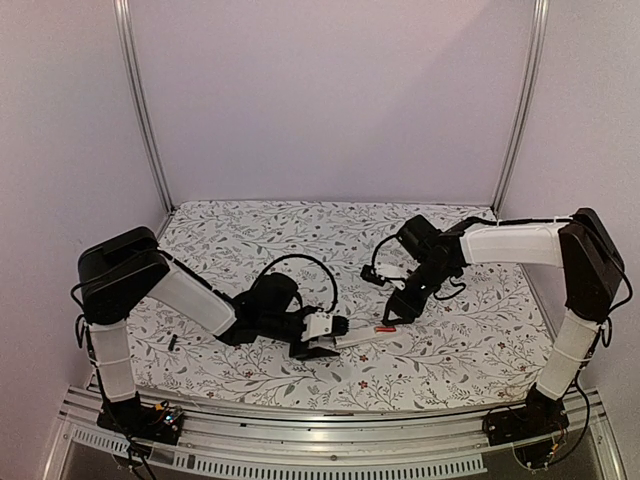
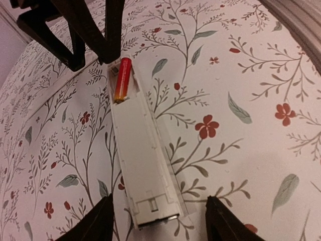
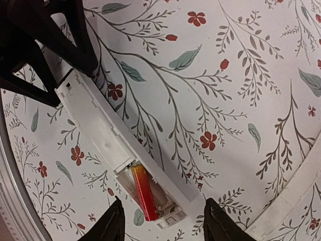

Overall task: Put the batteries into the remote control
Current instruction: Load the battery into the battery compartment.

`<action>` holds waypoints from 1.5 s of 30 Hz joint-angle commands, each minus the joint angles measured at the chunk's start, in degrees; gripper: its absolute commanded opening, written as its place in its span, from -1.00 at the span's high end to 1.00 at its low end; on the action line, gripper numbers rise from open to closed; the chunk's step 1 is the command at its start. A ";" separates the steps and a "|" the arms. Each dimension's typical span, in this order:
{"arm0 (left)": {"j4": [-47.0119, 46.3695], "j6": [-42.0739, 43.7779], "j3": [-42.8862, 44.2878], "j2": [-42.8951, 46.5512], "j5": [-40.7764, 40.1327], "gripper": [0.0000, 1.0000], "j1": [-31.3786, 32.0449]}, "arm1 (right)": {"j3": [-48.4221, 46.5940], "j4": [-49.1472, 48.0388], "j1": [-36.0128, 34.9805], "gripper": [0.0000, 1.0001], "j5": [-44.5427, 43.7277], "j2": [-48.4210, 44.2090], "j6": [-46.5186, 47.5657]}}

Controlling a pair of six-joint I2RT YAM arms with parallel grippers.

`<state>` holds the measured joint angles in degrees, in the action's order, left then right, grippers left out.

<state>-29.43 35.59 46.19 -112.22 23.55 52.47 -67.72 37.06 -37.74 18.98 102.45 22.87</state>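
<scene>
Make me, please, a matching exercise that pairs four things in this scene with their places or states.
Things:
1. red-orange battery
2. remote control
3. left gripper
4. right gripper

Places or states:
A. open, astride the remote's battery end
B. lying inside the remote
C. flat on the floral cloth
D. open, astride the remote's other end

Pairs: 1-B, 2-C, 3-D, 4-A

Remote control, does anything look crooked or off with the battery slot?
Yes. The red-orange battery lies crooked in the open slot of the remote control, angled against its long edges rather than seated straight. Nothing looks damaged.
</scene>
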 commanded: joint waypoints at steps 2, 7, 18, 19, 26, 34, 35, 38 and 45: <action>-1.79 1.33 -1.13 -1.14 -1.87 -0.22 -0.80 | -0.55 -1.21 0.29 0.00 2.36 1.47 11.80; -1.81 1.40 -1.35 -0.79 -2.41 -0.21 -0.87 | -1.15 0.95 0.28 0.20 4.27 5.25 13.83; -1.95 1.21 -1.23 -0.68 -1.66 -0.20 -0.87 | 0.02 -1.19 0.25 0.53 4.09 6.00 13.23; -2.00 1.23 -1.28 -0.66 -1.79 -0.20 -0.88 | 0.28 -1.07 0.23 0.53 4.17 5.96 13.25; -2.05 1.62 -1.13 -0.23 -2.98 -0.19 -0.95 | -0.10 -1.77 -0.54 0.46 4.31 4.42 12.65; -0.73 -2.24 -2.45 9.15 -2.03 -0.45 -1.69 | -1.00 -4.07 -1.00 0.29 7.92 -1.72 11.57; -0.34 -4.00 -2.65 10.91 -2.72 -0.49 -1.81 | -0.87 -4.59 -0.96 0.28 8.12 -2.99 11.17; 2.55 -13.36 -2.56 17.48 -9.23 -0.55 -2.52 | -0.72 -7.22 -0.94 0.23 6.93 -6.16 9.06; 53.15 -41.52 12.54 18.76 -42.87 -0.48 -5.97 | -2.00 -13.50 -0.77 0.19 -5.26 -9.26 -5.43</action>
<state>-12.27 12.95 51.24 -90.74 2.68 48.73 -68.01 27.27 -38.37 21.04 93.62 27.24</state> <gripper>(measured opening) 0.735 0.394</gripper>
